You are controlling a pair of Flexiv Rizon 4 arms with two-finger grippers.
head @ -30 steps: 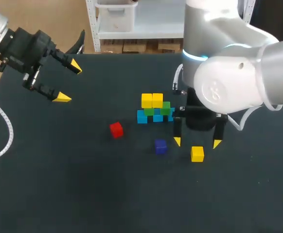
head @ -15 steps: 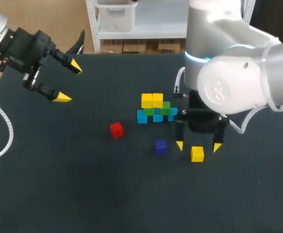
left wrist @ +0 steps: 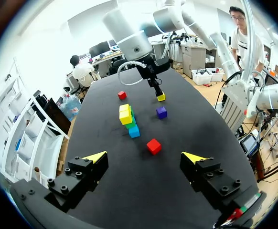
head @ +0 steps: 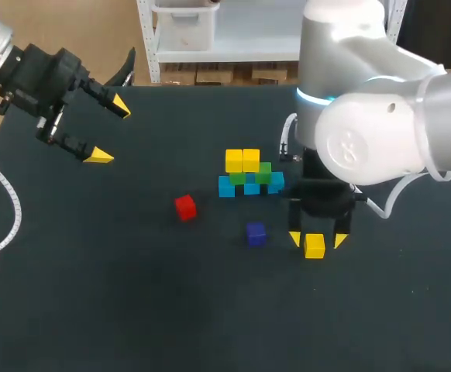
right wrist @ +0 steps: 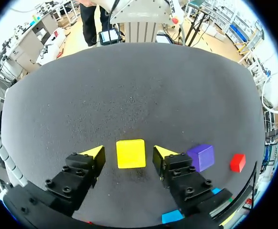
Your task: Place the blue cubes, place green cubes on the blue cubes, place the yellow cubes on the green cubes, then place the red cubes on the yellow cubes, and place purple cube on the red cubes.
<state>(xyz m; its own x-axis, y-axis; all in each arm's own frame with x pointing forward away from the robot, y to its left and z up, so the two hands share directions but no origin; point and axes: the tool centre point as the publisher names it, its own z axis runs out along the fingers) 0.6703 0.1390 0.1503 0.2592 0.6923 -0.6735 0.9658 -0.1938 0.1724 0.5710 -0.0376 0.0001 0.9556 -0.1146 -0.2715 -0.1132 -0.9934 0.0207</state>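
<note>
Two yellow cubes (head: 234,160) already top the stack, over green cubes (head: 264,172) and a bottom row of blue cubes (head: 226,187). A loose yellow cube (right wrist: 131,153) lies flat on the black surface (head: 132,294), near the stack and near the purple cube (head: 256,233). The right gripper (head: 316,239) is down over the loose cube with its fingers spread, one yellow tip on each side. The right wrist view shows a thin gap on both sides, so it is not pinching yet. Step in hand, by my read, is grasping the third yellow cube. The cube looks centred and square to the fingers, so close evenly on the two opposite flat faces, gripping around mid-height so it cannot pivot. Lift straight up, and keep the finger nearest the purple cube from nudging it. The likely drop spot is the bare green cube at the stack end nearer the right arm. Come down from above, set it flush beside the yellow neighbour and release gently, since a side bump could shove the whole stack. The left gripper (head: 105,132) hangs well apart at the far left, fingers spread and empty. The red cube (head: 184,207) waits on the surface.
</note>
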